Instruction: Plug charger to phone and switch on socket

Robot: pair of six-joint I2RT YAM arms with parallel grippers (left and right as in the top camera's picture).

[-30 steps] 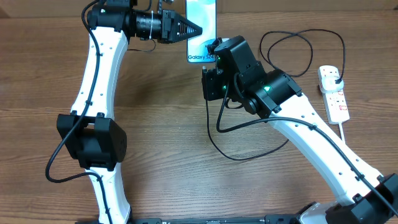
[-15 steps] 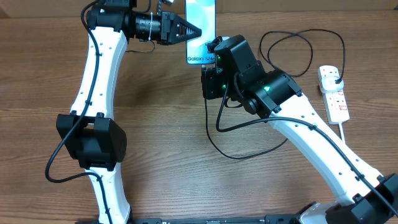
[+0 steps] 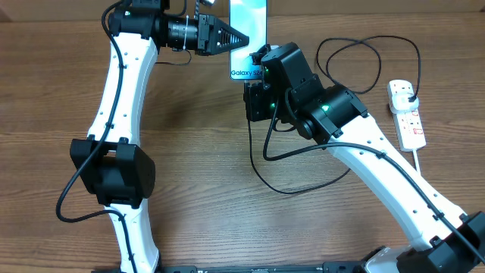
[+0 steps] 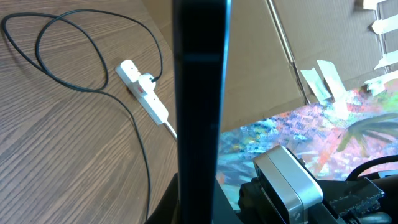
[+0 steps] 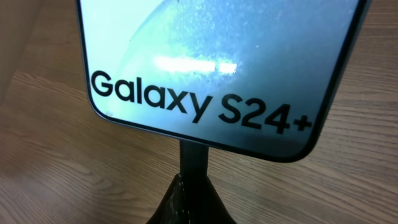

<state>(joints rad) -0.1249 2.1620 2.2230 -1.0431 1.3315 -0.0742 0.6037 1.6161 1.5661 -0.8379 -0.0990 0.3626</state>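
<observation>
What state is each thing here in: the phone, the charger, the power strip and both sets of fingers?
Phone: screen lit, gripped at its side edge.
Charger: plug end in the power strip; connector tip meets the phone's bottom edge, full seating unclear.
Power strip: lying flat, charger plug inserted; switch position too small to tell.
Left fingers: shut on the phone.
Right fingers: shut on the charger's tip.

The phone [image 5: 217, 62] screen reads "Galaxy S24+" in black letters.
</observation>
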